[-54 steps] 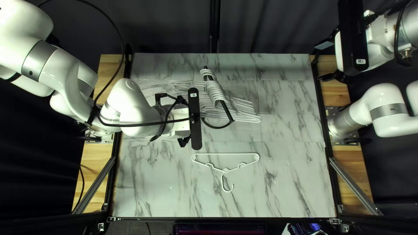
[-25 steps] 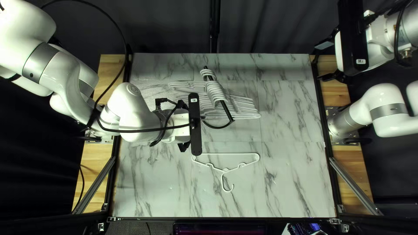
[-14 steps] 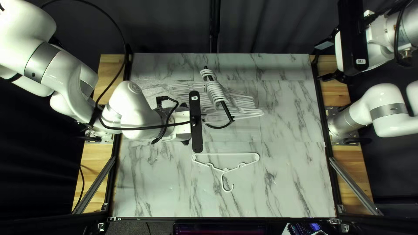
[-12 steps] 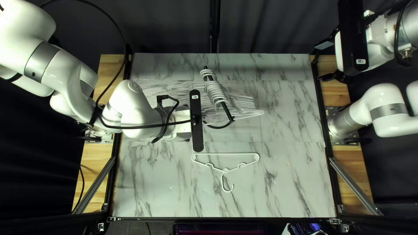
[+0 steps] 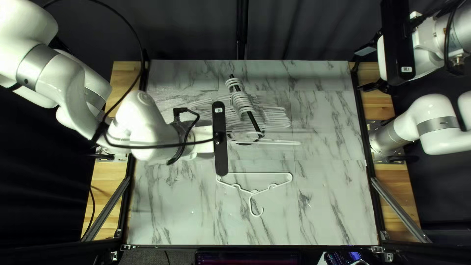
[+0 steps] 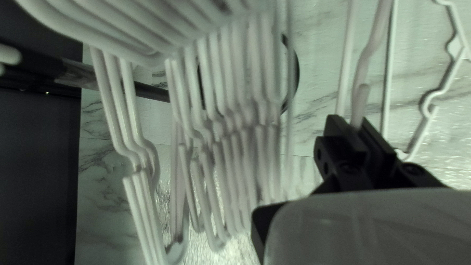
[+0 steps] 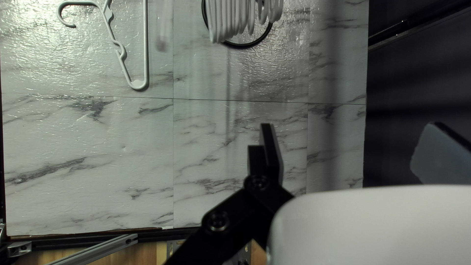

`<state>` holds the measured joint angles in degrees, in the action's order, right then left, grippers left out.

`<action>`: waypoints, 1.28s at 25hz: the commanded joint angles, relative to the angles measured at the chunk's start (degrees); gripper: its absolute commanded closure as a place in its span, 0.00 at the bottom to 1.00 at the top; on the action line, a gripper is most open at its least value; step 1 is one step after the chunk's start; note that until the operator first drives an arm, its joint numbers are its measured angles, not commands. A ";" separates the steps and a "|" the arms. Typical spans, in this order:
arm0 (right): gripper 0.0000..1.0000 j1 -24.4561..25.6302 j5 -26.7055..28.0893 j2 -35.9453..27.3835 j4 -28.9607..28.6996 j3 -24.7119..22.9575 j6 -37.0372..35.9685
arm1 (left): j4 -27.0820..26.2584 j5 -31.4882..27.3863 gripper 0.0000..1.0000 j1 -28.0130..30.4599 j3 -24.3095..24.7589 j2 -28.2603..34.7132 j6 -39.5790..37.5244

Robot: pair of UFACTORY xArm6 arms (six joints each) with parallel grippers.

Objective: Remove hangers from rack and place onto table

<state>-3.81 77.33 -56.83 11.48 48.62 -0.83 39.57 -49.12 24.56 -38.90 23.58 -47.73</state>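
One pinched hanger (image 5: 282,143) in my left end effector (image 5: 203,133), beside the near end of the rack (image 5: 254,122).

Nearest me, a loose hanger (image 5: 255,172) lies flat on the desk (image 5: 333,201), one corner right by the edge of the black camera bar (image 5: 221,152) on my left wrist; past it, that bar hides my left fingertips from above, but the left wrist view shows both fingers (image 6: 338,130) pressed on a white rod. The held one's hook is a blur near the rack's end, so I can't tell whether it is free. Farther back, the row of hangers (image 5: 242,103) hangs bunched on the rack, partly covered by the bar. Off at the right, my right end effector (image 5: 358,70) is spread wide, holding nothing; its own wrist view shows one finger clearly. Dark curtain (image 5: 186,34) behind.
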 commanded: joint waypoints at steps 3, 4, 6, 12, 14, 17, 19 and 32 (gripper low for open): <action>0.00 0.00 0.00 0.00 0.00 0.00 0.00 | 1.29 -7.53 1.00 7.43 -4.44 -3.10 -5.77; 0.00 0.00 0.00 0.00 0.00 0.00 0.00 | 1.52 -9.53 1.00 9.05 -6.07 -4.70 -6.90; 0.00 0.00 0.00 0.00 0.00 0.00 0.00 | 1.54 -12.86 1.00 11.34 -9.82 -8.64 -8.15; 0.00 0.00 0.00 0.00 0.00 0.00 0.00 | -1.00 -29.75 1.00 16.90 -29.37 -30.31 -9.73; 0.00 0.00 0.00 0.00 0.00 0.00 0.00 | -1.92 -38.24 1.00 16.81 -37.35 -39.25 -10.33; 0.00 0.00 0.00 0.00 0.00 0.00 0.00 | -2.98 -51.16 1.00 14.55 -46.02 -49.67 -12.96; 0.00 0.00 0.00 0.00 0.00 0.00 0.00 | -2.98 -51.16 1.00 14.55 -46.02 -49.67 -12.96; 0.00 0.00 0.00 0.00 0.00 0.00 0.00 | -0.83 -44.85 1.00 17.83 -41.22 -48.39 -13.57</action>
<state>-3.81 77.33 -56.83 11.48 48.62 -0.83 36.83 -98.55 39.87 -83.49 -25.65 -60.85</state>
